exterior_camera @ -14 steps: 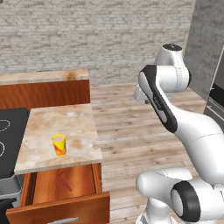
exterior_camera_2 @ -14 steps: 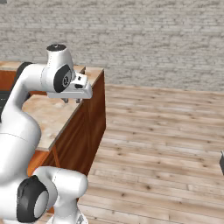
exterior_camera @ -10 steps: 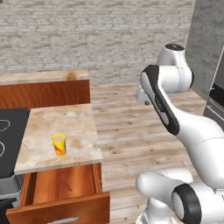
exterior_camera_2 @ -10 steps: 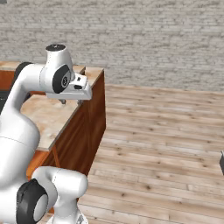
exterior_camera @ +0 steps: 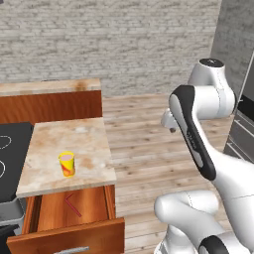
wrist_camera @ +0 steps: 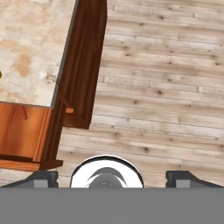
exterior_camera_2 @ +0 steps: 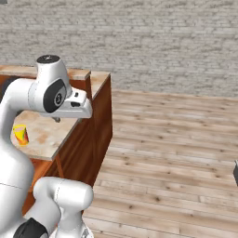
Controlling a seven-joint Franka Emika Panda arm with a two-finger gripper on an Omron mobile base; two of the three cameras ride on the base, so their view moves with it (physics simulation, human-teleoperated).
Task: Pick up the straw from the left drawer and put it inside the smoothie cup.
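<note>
Gripper (wrist_camera: 112, 177) stood wide open and held nothing — in the hand view its two dark fingertips (wrist_camera: 41, 177) rose far apart at the bottom, with plank floor (wrist_camera: 166, 87) between them. It hung high over the floor, to the right of the cabinet, well apart from the things of the task.

The straw (exterior_camera: 72, 205) lay flat on the bottom of the left drawer (exterior_camera: 69, 237), thin and dark red, running on a diagonal in the middle part. The drawer was pulled out under the worktop (exterior_camera: 74, 149), and its silver handle (exterior_camera: 72, 250) showed at the lower edge of the left base view. In the hand view a short piece of the straw (wrist_camera: 24, 112) was seen in the open drawer (wrist_camera: 22, 131), just below the edge of the worktop (wrist_camera: 30, 52).

The smoothie cup (exterior_camera: 67, 163) stood upright on the worktop, near its front edge and above the drawer — yellow, with a red-orange mark on its side and a pinkish top. In the right base view the cup (exterior_camera_2: 20, 135) appeared behind the white arm (exterior_camera_2: 28, 97).

Left of the worktop was a black cooktop (exterior_camera: 10, 149). A grey brick wall (exterior_camera: 109, 44) closed the room behind.
</note>
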